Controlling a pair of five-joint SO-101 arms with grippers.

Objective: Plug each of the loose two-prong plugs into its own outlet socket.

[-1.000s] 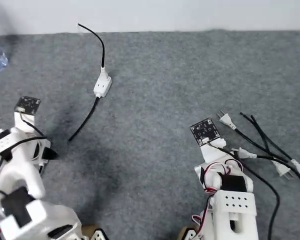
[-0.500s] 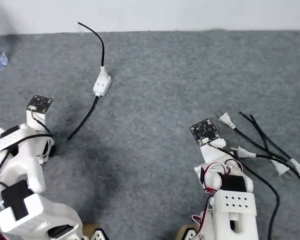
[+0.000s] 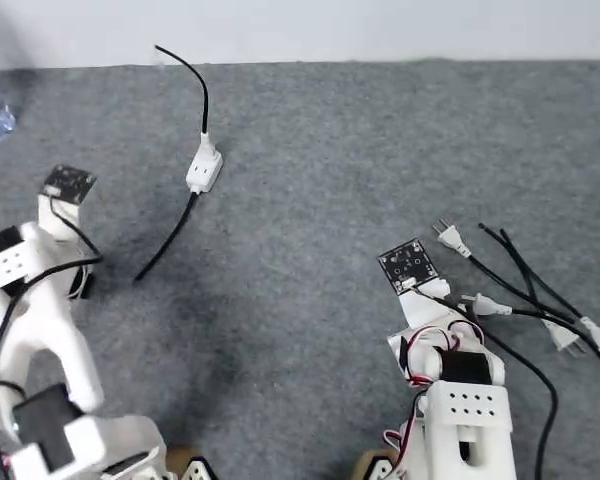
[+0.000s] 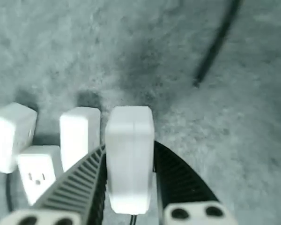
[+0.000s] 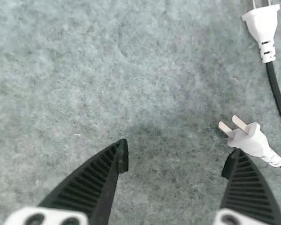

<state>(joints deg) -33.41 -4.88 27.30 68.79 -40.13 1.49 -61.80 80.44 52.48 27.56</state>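
While my left arm [image 3: 40, 300] has swung up and outward this past second, the left claw [image 4: 129, 151] is clenched on a white socket block [image 4: 129, 136], so I judge pickup done. The right claw [image 5: 178, 152] hangs released beside a loose plug [image 5: 250, 138] on the table [image 5: 84, 70]. The neighbouring socket [image 4: 35, 178] holds no plug.

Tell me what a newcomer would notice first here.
Probably the left end effector, shut on a white outlet block, with more white blocks on the grey carpet beside it. Next, the tangle of black cords with loose two-prong plugs lying beside the right arm, one plug near the open right end effector.
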